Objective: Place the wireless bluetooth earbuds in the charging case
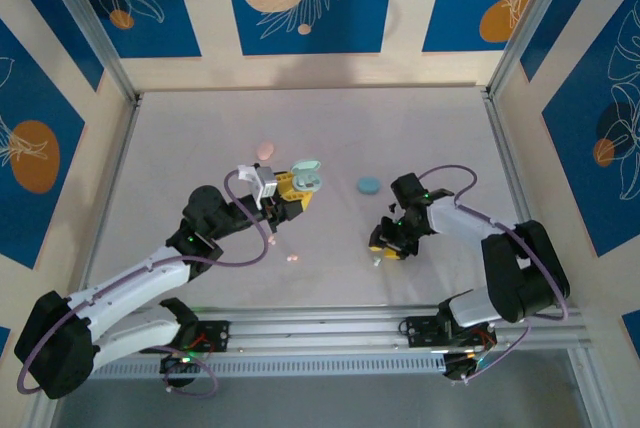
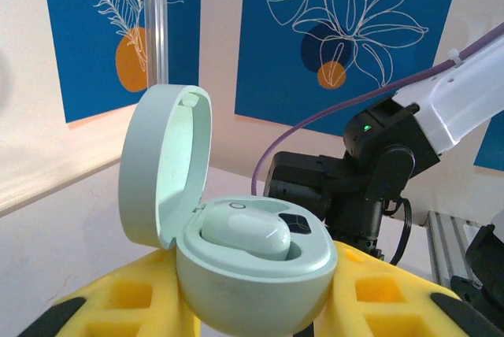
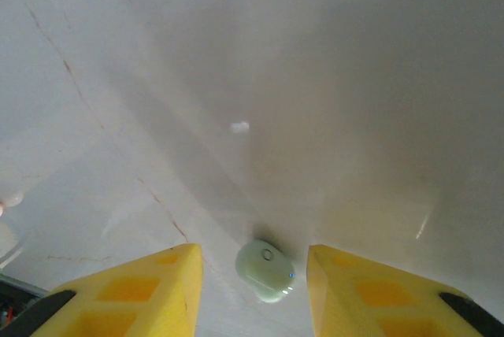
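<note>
1. Bench (image 1: 330,118): pale and wide, both arms reaching out over it.
2. Left claw (image 1: 292,188): clamped on the charging case (image 2: 252,290).
3. Right claw (image 3: 253,266): down low, fingers apart with the loose earbud (image 3: 266,272) between them, untouched.
4. Charging case: mint green, lid (image 2: 161,172) standing open.
5. Seated earbud (image 2: 244,235): lying in the case's well.
6. Loose earbud: pale green, lying on the bench.

We are looking down over the whole table (image 1: 330,118) from above and behind. At the left wrist we are facing level past a close case (image 2: 252,274) toward the right arm (image 2: 441,109), shared overhead. At the right wrist we are facing the table closely.
</note>
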Action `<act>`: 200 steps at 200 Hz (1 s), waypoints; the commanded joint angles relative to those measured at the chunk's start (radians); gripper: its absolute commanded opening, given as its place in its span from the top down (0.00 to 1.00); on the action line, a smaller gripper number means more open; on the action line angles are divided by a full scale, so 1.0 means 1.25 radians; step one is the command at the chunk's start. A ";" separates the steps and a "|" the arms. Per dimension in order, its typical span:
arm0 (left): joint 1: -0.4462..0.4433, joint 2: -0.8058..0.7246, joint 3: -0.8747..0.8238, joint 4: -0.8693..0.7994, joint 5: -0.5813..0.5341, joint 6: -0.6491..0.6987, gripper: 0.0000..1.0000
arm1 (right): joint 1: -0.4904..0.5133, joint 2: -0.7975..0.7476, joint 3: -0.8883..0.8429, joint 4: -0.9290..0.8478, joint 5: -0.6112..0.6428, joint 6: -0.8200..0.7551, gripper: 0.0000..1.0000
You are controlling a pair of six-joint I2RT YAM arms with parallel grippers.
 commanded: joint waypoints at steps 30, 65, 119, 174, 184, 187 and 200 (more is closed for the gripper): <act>-0.005 -0.006 0.015 0.009 -0.005 -0.005 0.67 | 0.003 0.048 -0.017 0.030 -0.061 -0.014 0.59; -0.006 -0.006 0.015 0.009 -0.006 -0.004 0.66 | 0.015 0.047 -0.020 0.033 -0.083 -0.013 0.61; -0.006 -0.008 0.015 0.010 -0.006 -0.007 0.66 | 0.043 0.041 -0.010 0.008 -0.068 -0.011 0.66; -0.006 -0.007 0.015 0.010 -0.006 -0.007 0.66 | 0.062 0.045 0.002 -0.025 -0.046 -0.012 0.62; -0.005 -0.007 0.015 0.010 -0.006 -0.008 0.66 | 0.062 0.042 0.001 -0.032 -0.045 -0.011 0.61; -0.005 -0.007 0.015 0.010 -0.006 -0.007 0.66 | 0.063 0.041 0.001 -0.033 -0.045 -0.011 0.61; -0.005 -0.005 0.014 0.012 -0.006 -0.007 0.66 | 0.064 0.039 -0.002 -0.038 -0.051 -0.009 0.61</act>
